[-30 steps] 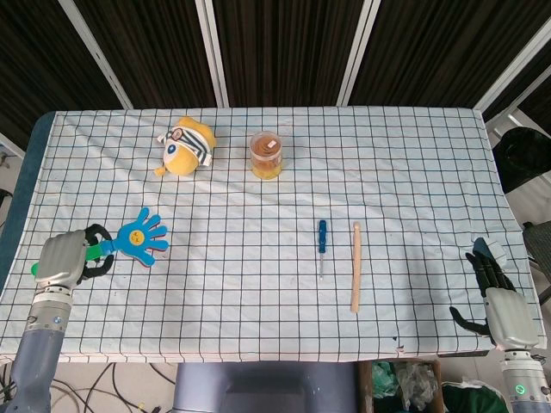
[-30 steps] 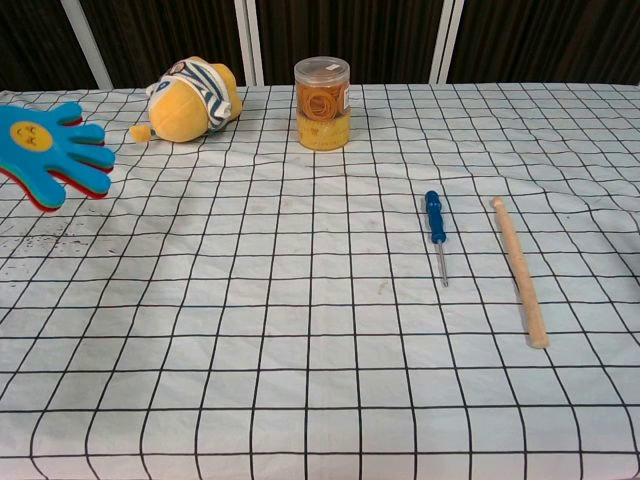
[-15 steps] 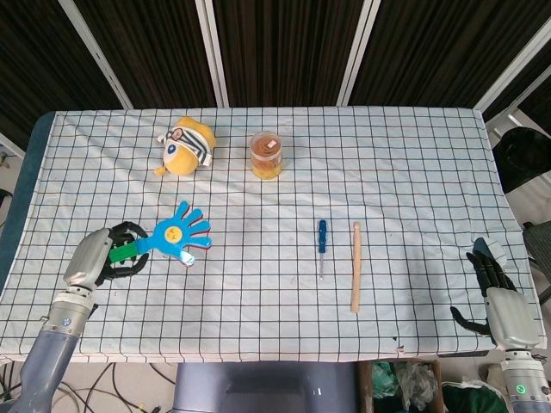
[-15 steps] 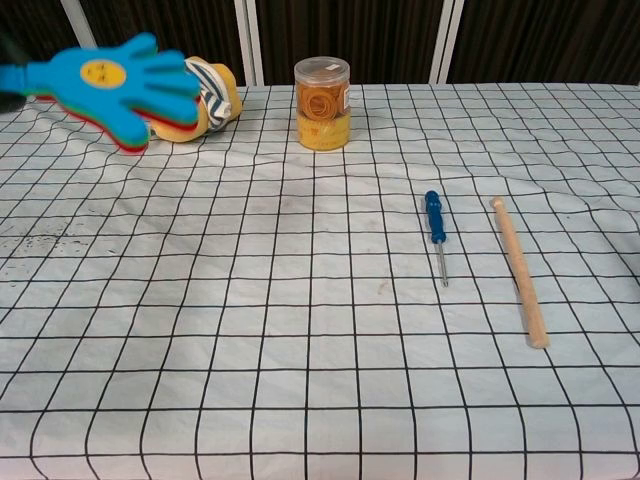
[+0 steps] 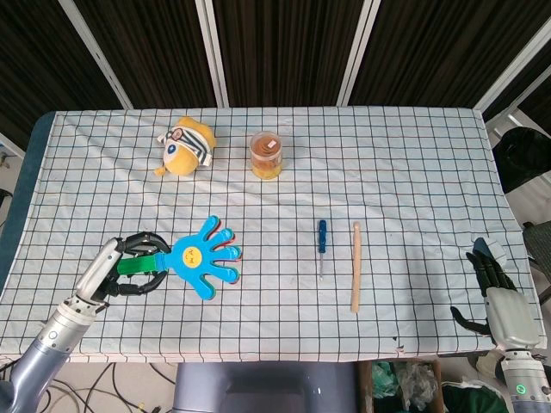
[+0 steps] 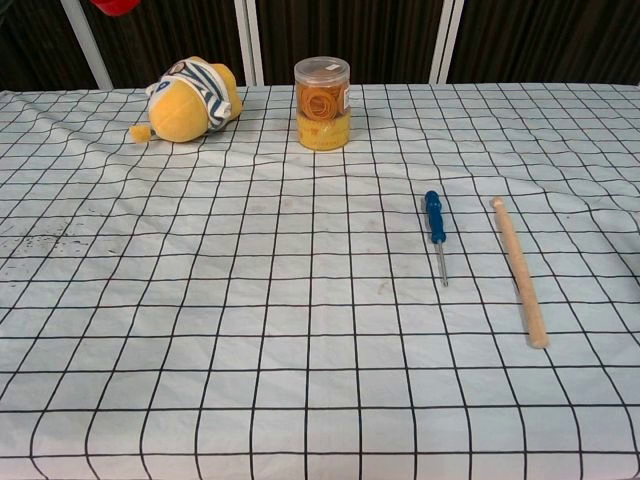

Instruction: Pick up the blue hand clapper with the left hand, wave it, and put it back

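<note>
Both robot hands show, the left gripping the clapper (image 5: 205,260).

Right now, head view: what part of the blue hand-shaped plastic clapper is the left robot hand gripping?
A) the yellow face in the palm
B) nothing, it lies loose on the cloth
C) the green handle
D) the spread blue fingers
C: in the head view the left robot hand wraps its dark fingers around the green handle of the blue hand-shaped plastic clapper, whose blue fingers point away from the hand.
</note>
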{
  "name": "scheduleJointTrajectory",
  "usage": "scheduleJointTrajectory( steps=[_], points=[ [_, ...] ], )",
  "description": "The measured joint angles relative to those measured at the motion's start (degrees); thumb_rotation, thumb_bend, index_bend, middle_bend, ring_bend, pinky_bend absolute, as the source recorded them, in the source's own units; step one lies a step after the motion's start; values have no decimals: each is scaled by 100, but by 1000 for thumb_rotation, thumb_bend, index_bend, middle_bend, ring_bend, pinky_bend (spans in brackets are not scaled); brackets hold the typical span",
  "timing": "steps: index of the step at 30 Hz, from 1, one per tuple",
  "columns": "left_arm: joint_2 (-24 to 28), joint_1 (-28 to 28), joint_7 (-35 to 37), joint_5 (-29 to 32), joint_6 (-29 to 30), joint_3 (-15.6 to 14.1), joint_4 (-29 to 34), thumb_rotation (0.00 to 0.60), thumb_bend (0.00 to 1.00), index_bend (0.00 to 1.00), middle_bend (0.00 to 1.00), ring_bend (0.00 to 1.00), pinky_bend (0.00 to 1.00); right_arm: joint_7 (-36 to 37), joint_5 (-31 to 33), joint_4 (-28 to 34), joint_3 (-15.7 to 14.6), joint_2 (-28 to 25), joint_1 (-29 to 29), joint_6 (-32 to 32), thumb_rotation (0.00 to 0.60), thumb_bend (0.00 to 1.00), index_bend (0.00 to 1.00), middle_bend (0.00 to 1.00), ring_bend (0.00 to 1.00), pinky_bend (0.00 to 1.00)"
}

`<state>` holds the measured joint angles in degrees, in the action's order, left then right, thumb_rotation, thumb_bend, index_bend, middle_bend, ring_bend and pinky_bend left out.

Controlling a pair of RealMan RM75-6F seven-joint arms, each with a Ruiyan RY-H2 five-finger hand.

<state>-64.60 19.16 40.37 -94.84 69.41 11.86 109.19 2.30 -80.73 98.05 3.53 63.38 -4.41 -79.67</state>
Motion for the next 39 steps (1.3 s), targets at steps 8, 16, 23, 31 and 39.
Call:
scheduleJointTrajectory(
  steps=[8, 16, 23, 31, 39],
  points=[
    [-26, 166, -3390, 2324, 179, 33, 421, 600, 517, 733, 815, 687, 867, 3, 21, 13, 3, -2, -2, 14, 600, 218, 0, 0, 0, 155],
    [-215, 509, -7132, 4874, 771, 51, 893, 600, 510, 733, 814, 687, 867, 9, 25, 18, 4, -8, -1, 15, 600, 218, 0, 0, 0, 155],
    [-312, 535, -7235, 5038, 859, 112, 1119, 600, 507, 734, 814, 684, 861, 9, 21, 21, 2, -8, -1, 15, 600, 218, 0, 0, 0, 155],
    [-241, 365, -4005, 3230, 314, 101, 987, 600, 506, 732, 811, 681, 851, 10, 29, 28, 4, -9, 1, 15, 600, 219, 0, 0, 0, 155],
    [-175, 298, -1371, 1142, -191, -57, 307, 600, 504, 730, 808, 676, 850, 8, 67, 43, 12, -16, 1, 29, 600, 218, 0, 0, 0, 155]
  ],
)
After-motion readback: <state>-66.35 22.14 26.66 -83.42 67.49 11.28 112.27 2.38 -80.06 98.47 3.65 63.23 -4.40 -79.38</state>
